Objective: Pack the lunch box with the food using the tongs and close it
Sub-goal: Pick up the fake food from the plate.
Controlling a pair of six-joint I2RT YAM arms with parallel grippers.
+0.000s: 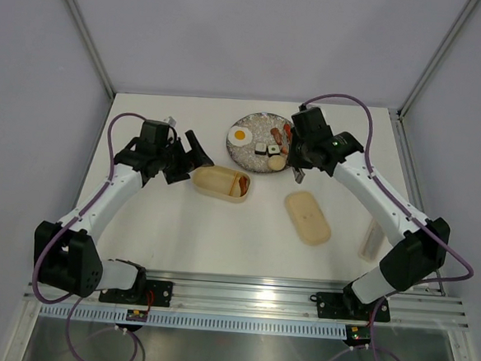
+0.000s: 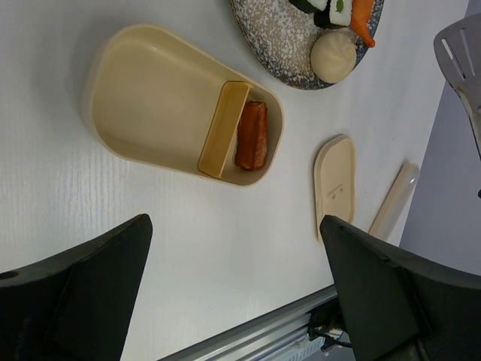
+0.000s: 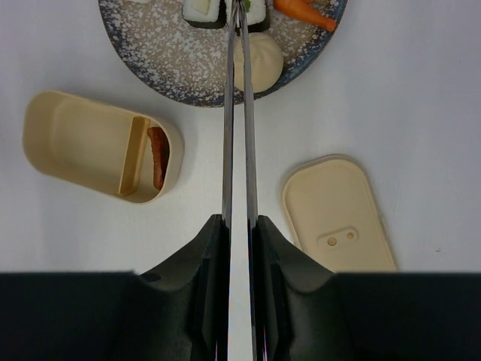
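The pale lunch box [image 1: 216, 181] lies open in mid-table with one reddish-brown sausage [image 2: 252, 134] in its small end compartment, behind a divider. Its lid [image 1: 307, 217] lies apart to the right. More food sits on the speckled plate [image 1: 255, 125]: a fried egg [image 1: 240, 135], sushi rolls [image 3: 203, 9], a carrot [image 3: 304, 11] and a beige ball [image 3: 261, 64]. My right gripper [image 3: 240, 226] is shut on the tongs [image 3: 228, 113]. Their arms are squeezed nearly together and reach over the ball to the sushi rolls, where the tips run out of view. My left gripper [image 2: 234, 226] stands open beside the box's left end.
A translucent tube [image 1: 372, 239] lies near the table's right edge, past the lid. The plate stands just behind the lunch box. A metal rail [image 1: 249, 288] runs along the near edge.
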